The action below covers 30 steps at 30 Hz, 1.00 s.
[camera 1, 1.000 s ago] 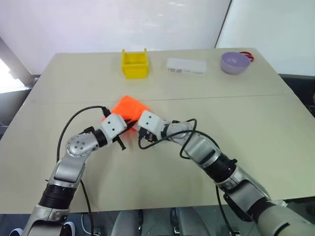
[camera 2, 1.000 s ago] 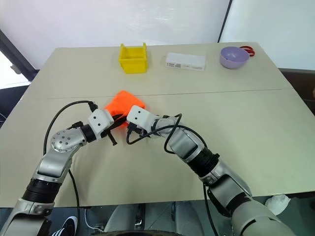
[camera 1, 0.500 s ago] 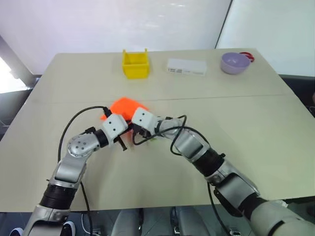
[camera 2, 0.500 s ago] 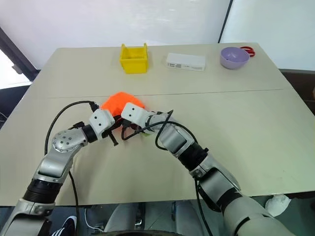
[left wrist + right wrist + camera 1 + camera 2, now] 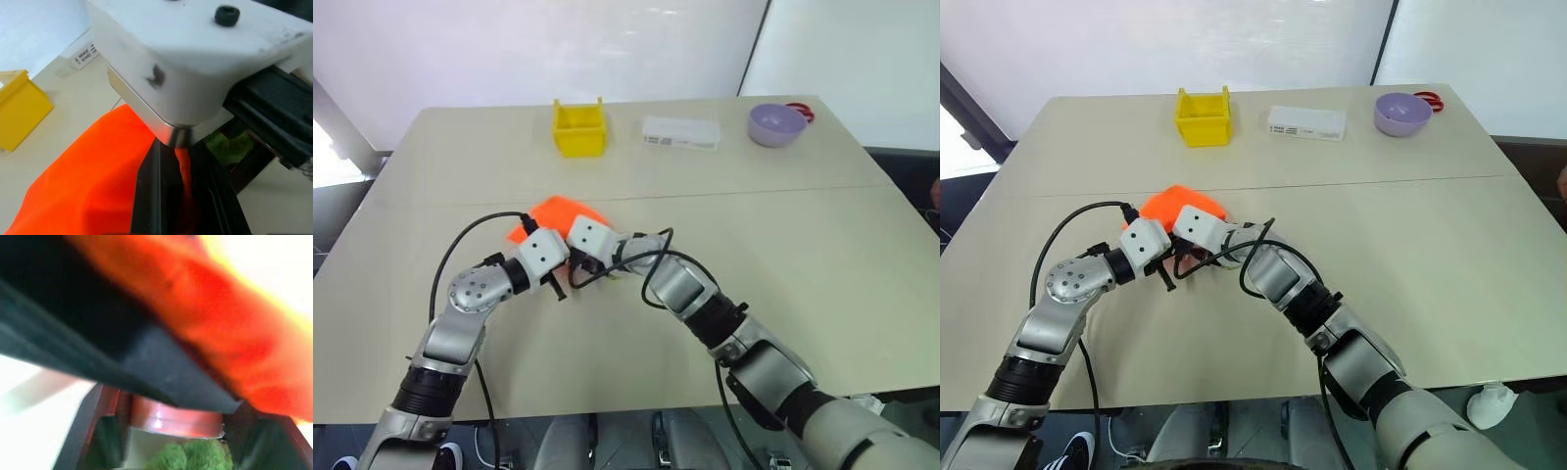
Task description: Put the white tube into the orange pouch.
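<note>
The orange pouch point(image 5: 553, 211) lies on the table just left of centre, bunched up. My left gripper point(image 5: 182, 205) is shut on the pouch's edge, with orange fabric pinched between its black fingers. My right gripper point(image 5: 178, 431) is pressed in right beside it at the pouch's opening. Its two fingers stand apart, and between them I see only a reddish rim and a bit of green. The green ring point(image 5: 230, 147) of the cord lies under the right hand. The reddish rim is part of the white tube.
At the far side of the table point(image 5: 822, 255) stand a yellow bin point(image 5: 579, 127), a flat white box point(image 5: 680, 132) and a purple bowl point(image 5: 777, 123) with a red object point(image 5: 803, 110) behind it. Black cables loop off both wrists.
My right hand has slid left, from beside the pouch to right up against the left gripper at the pouch's opening. The left arm has stayed put, but the pouch has shifted a little to the left and changed shape.
</note>
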Available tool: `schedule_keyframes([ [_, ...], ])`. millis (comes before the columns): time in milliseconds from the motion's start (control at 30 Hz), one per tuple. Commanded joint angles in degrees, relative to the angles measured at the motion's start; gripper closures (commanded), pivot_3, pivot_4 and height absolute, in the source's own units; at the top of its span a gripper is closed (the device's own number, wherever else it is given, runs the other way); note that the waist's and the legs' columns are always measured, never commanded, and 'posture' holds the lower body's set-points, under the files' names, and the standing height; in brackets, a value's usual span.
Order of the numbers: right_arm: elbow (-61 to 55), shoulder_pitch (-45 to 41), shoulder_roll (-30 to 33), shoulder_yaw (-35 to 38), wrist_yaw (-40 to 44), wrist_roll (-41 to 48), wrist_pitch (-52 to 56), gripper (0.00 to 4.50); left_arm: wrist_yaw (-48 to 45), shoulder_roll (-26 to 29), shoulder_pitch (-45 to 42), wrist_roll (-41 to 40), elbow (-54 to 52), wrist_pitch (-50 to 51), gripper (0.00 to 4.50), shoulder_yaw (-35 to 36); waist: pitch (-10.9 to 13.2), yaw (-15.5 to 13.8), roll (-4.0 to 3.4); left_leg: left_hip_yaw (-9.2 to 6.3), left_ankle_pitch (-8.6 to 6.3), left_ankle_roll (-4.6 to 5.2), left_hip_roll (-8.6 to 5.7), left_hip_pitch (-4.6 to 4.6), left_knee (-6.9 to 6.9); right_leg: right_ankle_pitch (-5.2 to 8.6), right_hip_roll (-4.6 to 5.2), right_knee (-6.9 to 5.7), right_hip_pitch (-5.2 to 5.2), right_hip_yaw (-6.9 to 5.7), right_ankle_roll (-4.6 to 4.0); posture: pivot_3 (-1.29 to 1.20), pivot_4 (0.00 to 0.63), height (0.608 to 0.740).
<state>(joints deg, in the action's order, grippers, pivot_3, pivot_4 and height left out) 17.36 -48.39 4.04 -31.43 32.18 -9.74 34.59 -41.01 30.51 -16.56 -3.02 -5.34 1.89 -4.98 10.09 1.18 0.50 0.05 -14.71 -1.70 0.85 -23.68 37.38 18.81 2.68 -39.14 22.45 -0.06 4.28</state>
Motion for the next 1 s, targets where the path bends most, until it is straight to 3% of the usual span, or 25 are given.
schedule_keyframes([
  [33, -2.73, -0.64, -1.63, 2.69, -0.14, 1.16, -0.56, 0.20, 0.35, 0.17, -0.22, -0.03, -1.37, -0.42, 4.50, 0.41, 0.00, -0.02, 0.00, 0.00, 0.00, 0.00, 0.00, 0.00, 0.00, 0.00, 0.00, 0.00, 0.00, 0.00, 0.00, 0.00, 0.150, 0.740],
  [67, -4.58, -0.38, -1.49, 3.38, 0.60, 1.79, 0.25, 0.04, 0.39, 0.21, -0.15, 0.07, -1.17, -0.48, 4.50, 0.44, 0.00, -0.02, 0.00, 0.00, 0.00, 0.00, 0.00, 0.00, 0.00, 0.00, 0.00, 0.00, -0.01, 0.00, 0.00, 0.00, 0.150, 0.740],
  [467, -27.71, 5.52, 6.59, 5.76, 10.94, 10.34, 12.77, 0.04, 1.59, 0.15, 0.01, 0.71, 0.95, -1.87, 4.50, 0.63, 0.00, -0.17, 0.00, -0.02, 0.00, 0.00, 0.00, 0.00, -0.02, 0.00, 0.02, 0.01, -0.03, 0.00, -0.01, 0.00, 0.150, 0.740],
  [833, -34.90, 15.42, 18.83, 17.71, 11.91, 16.89, 13.43, 0.04, -1.24, 4.68, 2.71, -1.14, 2.50, -4.54, 4.50, 4.01, 0.00, -0.35, 0.00, -0.01, 0.04, 0.03, -0.02, 0.01, 0.00, 0.00, 0.08, 0.07, -0.09, 0.00, -0.01, 0.00, 0.150, 0.740],
  [1000, -30.36, 16.88, 18.47, 20.75, 5.77, 15.65, 13.78, 0.04, -2.24, 6.01, 2.05, -1.21, 5.21, -6.76, 4.50, 4.83, 0.00, 0.01, 0.00, -0.01, 0.05, 0.03, 0.04, 0.09, -0.13, 0.04, 0.00, 0.04, -0.05, 0.01, -0.08, 0.00, 0.150, 0.740],
])
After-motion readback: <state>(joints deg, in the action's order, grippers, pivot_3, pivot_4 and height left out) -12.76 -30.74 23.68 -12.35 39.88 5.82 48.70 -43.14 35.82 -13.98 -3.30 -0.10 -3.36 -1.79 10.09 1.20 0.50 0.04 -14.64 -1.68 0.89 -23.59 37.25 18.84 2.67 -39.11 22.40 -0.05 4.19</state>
